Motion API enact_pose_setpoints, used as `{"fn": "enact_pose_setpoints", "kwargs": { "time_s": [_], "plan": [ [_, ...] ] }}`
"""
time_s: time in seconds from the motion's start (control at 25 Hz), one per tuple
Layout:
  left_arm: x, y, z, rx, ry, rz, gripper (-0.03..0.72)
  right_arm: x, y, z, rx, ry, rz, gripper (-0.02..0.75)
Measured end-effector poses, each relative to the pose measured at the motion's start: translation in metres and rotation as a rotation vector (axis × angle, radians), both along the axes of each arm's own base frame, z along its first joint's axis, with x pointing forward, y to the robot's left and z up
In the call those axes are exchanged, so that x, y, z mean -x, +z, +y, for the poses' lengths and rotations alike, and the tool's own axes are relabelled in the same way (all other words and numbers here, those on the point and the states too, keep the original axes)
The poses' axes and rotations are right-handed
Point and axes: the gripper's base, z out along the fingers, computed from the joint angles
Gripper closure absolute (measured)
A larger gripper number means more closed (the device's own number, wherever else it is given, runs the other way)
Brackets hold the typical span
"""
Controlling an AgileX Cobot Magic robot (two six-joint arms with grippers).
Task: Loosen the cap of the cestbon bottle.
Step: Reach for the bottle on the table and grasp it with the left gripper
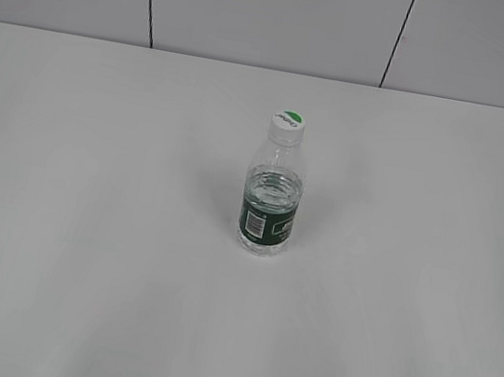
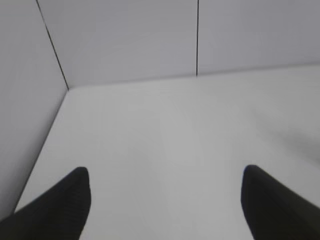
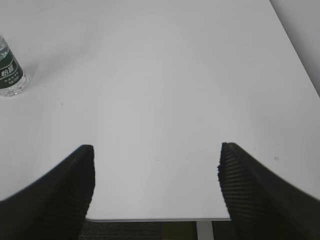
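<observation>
A small water bottle stands alone on a white table, with both grippers spread wide and holding nothing.

At the left, the left gripper [image 2: 165,200] hangs over bare tabletop near the table's far left corner, where grey wall panels meet; its two dark fingers [image 2: 60,205] are far apart with nothing between them. In the exterior view, the bottle [image 1: 273,192] stands upright around the middle of the table [image 1: 62,214], nearer the far edge than the near one, with its white cap [image 1: 286,126] screwed on and a dark green label band low on its clear body. At the right, the right gripper [image 3: 156,185] sits over the near edge, ribbed fingers [image 3: 60,195] spread and empty; its camera catches the bottle's lower part [image 3: 10,72] well off to the left.
</observation>
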Motion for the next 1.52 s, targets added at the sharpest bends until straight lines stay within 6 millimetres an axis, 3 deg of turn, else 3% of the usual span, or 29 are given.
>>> {"fn": "enact_pose_setpoints", "kwargs": {
  "time_s": [0.2, 0.32, 0.88, 1.52],
  "plan": [
    [-0.009, 0.02, 0.0, -0.007, -0.001, -0.194, 0.165, 0.0, 0.0, 0.0, 0.0, 0.0, 0.0, 0.149],
    [-0.024, 0.02, 0.002, -0.017, 0.004, -0.211, 0.174, 0.0, 0.0, 0.0, 0.0, 0.0, 0.0, 0.149],
    [-0.102, -0.037, 0.007, -0.012, 0.004, -0.119, 0.179, 0.0, 0.0, 0.0, 0.0, 0.0, 0.0, 0.15],
    [-0.161, -0.054, 0.009, -0.065, -0.025, -0.108, 0.196, 0.0, 0.0, 0.0, 0.0, 0.0, 0.0, 0.15]
  ]
}}
